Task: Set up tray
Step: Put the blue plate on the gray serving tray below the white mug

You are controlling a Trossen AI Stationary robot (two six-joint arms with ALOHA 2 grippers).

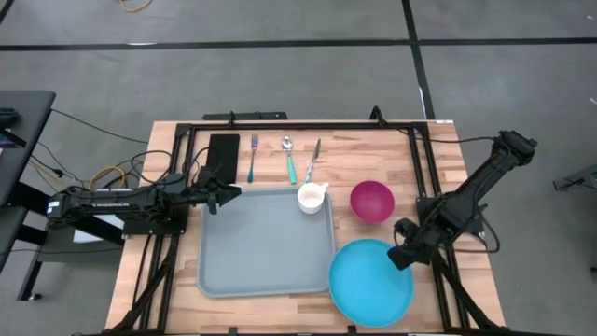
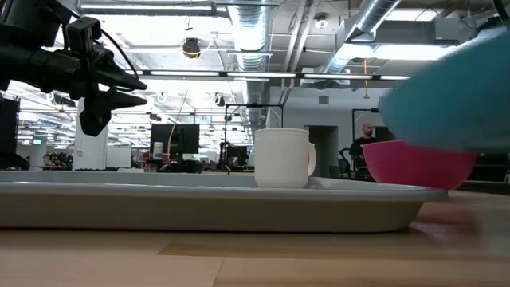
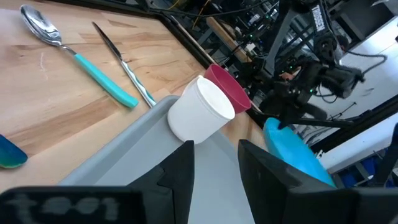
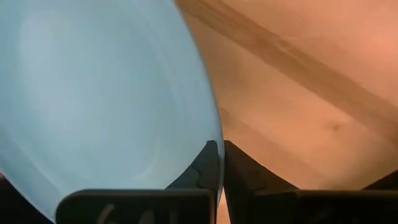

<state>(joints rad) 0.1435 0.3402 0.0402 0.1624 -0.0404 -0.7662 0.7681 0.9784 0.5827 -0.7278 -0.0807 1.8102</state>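
Note:
The light grey-blue tray (image 1: 266, 245) lies flat mid-table. A white cup (image 1: 311, 198) stands on its far right corner, also shown in the low view (image 2: 283, 158). My left gripper (image 1: 216, 198) hovers open above the tray's far left corner (image 2: 131, 89), its fingers (image 3: 180, 168) pointing toward the cup (image 3: 199, 111). My right gripper (image 1: 401, 254) is shut on the round blue plate (image 1: 371, 280), to the right of the tray. A magenta bowl (image 1: 371, 201) sits on the table beyond the plate. My right gripper pinches the blue plate by its rim (image 4: 210, 118) on the plate's right side, one finger on each face of the rim. The fingers come from the table's right, slanting down. The plate (image 2: 454, 88) is raised off the table, above the height of the bowl.
A black napkin (image 1: 222, 154), a fork (image 1: 253, 157), a teal-handled spoon (image 1: 290, 159) and a knife (image 1: 313, 161) lie in a row along the far side of the table. A black frame (image 1: 298, 124) borders the table. A person is in the room behind.

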